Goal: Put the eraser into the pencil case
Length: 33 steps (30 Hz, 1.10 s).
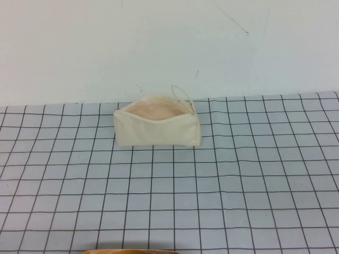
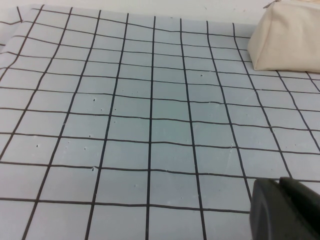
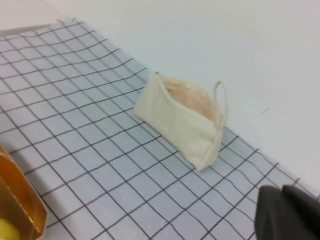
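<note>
The cream pencil case (image 1: 156, 132) stands on the grid mat near its far edge. Its zip is open, the pinkish lining shows, and the thin loop strap is at its right end. It also shows in the left wrist view (image 2: 287, 40) and in the right wrist view (image 3: 175, 117). The eraser is not in view. My left gripper (image 2: 280, 186) is shut and empty, low over the mat and well short of the case. My right gripper (image 3: 281, 192) is shut and empty, off the case's strap end. Neither gripper shows in the high view.
The grey mat (image 1: 238, 180) with black grid lines ends at a white surface (image 1: 169, 47) behind the case. An orange box (image 3: 17, 200) with something yellow inside sits at the mat's near side; its rim (image 1: 132, 251) shows at the high view's bottom edge.
</note>
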{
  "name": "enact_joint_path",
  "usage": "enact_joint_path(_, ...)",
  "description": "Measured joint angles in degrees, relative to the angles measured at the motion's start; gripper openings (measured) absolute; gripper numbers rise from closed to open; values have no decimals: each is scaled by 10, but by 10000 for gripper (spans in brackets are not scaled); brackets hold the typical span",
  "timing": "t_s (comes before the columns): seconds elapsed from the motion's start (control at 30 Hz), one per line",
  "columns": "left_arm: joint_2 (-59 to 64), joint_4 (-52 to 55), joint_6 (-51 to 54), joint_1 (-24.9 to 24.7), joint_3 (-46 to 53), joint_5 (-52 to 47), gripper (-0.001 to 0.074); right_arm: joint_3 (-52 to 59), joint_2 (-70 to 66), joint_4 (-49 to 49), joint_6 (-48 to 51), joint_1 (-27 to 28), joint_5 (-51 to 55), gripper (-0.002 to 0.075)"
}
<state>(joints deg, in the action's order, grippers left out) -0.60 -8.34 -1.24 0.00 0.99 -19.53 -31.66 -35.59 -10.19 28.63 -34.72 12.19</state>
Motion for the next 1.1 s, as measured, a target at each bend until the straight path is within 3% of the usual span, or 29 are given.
enact_joint_path(0.3,0,0,0,0,0,0,-1,181,123,-9,16,2,-172,-1)
enact_joint_path(0.4,0,0,0,0,0,0,-1,226,154,-40,47,33,-208,-1)
enact_joint_path(0.47,0,0,0,0,0,0,-1,254,181,-49,56,78,-216,-1)
enact_joint_path(0.63,0,0,0,0,0,0,-1,297,261,-28,48,254,-203,-1)
enact_joint_path(0.83,0,0,0,0,0,0,-1,326,305,108,-128,407,-134,-1)
enact_joint_path(0.93,0,0,0,0,0,0,-1,333,315,128,-172,417,-114,-1)
enact_joint_path(1.1,0,0,0,0,0,0,-1,333,342,127,-202,388,-43,-1)
